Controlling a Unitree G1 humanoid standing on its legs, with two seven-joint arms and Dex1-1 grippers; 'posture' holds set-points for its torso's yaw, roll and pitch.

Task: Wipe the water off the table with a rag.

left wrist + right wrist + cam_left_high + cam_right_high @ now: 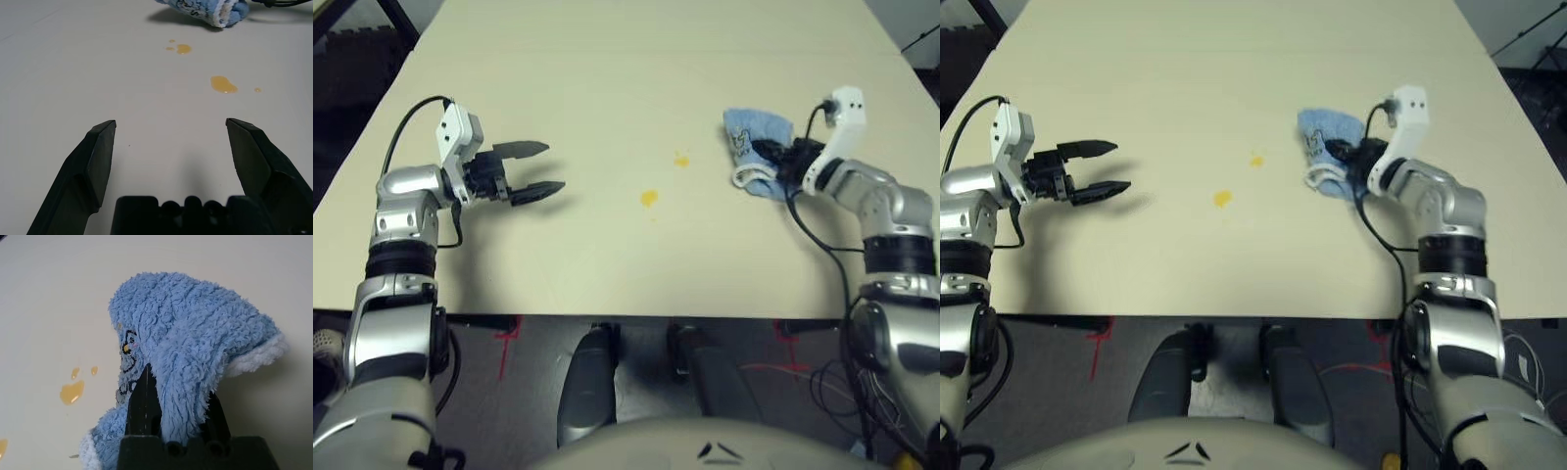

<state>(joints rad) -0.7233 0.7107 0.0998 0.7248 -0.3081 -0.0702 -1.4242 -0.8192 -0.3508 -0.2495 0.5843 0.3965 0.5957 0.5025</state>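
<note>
The rag (756,149), a small light blue terry cloth with dark printed lettering and a white edge, was held bunched up in the right gripper over the right part of the table (607,59). It was folded over itself into a hump, with its white hem curling along the near side. The water (649,198) showed as yellow-orange spots on the pale cream tabletop, to the left of the rag: one larger splotch nearer the front edge, and a smaller cluster of droplets (680,160) farther back, closer to the rag. Both patches lay apart from the cloth, which did not touch them.
</note>
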